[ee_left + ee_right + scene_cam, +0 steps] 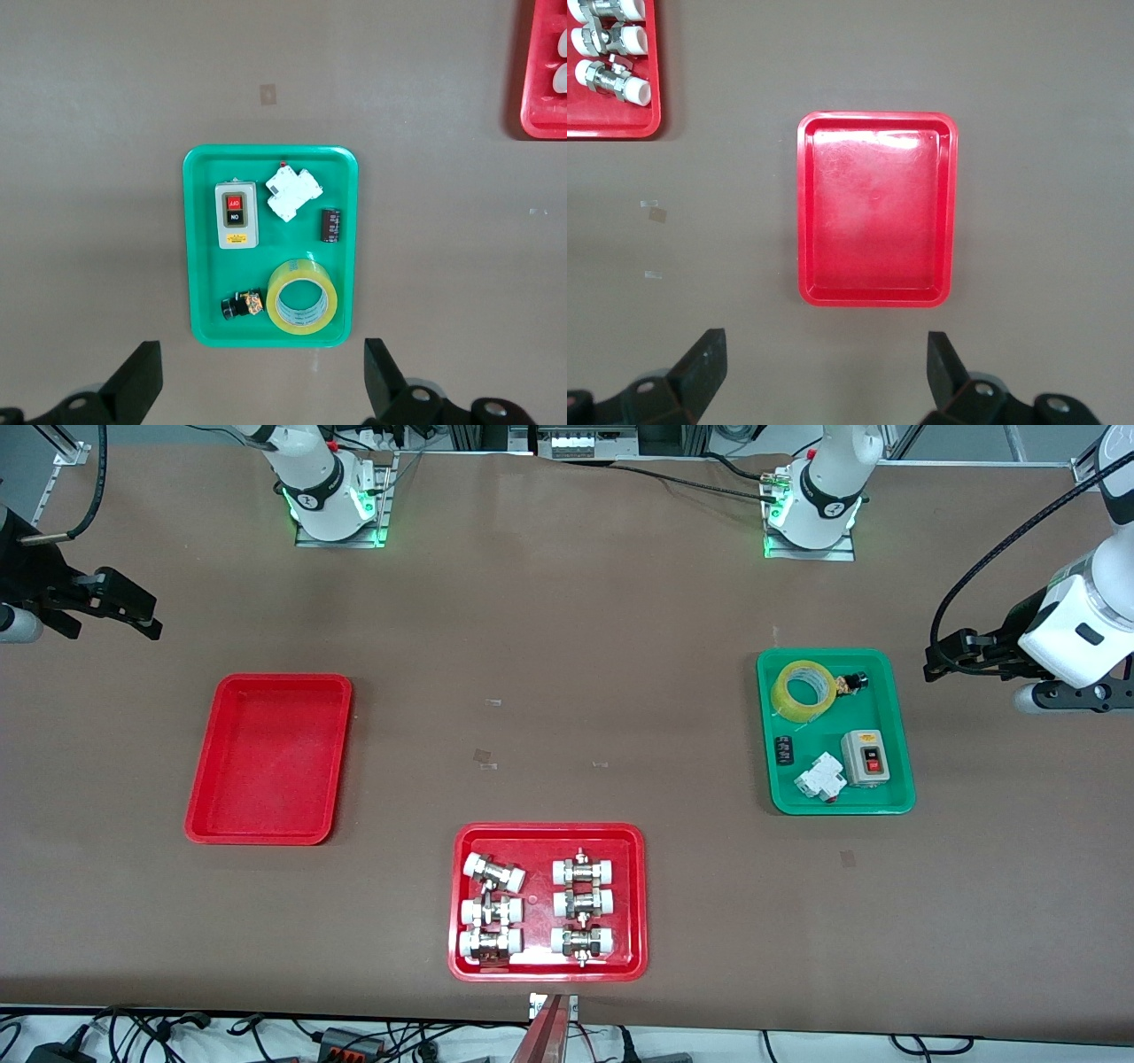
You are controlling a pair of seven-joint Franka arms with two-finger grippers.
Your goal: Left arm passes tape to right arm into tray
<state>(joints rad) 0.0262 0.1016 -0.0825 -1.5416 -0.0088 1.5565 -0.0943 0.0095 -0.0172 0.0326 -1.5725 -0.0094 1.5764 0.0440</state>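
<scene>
The yellow tape (803, 690) lies flat in the green tray (897, 717), at the corner farthest from the front camera. It also shows in the left wrist view (302, 297). My left gripper (950, 661) is open and empty, in the air beside the green tray toward the left arm's end of the table; it shows in the left wrist view (263, 374). The plain red tray (266, 757) is empty and also shows in the right wrist view (877, 208). My right gripper (131, 609) is open and empty, up in the air toward the right arm's end of the table; it shows in the right wrist view (827, 365).
The green tray also holds a grey switch box (865, 758), a white breaker (819, 778), a small black part (850, 683) and a black component (783, 749). A red tray with white-capped metal fittings (549, 834) sits near the table's front edge.
</scene>
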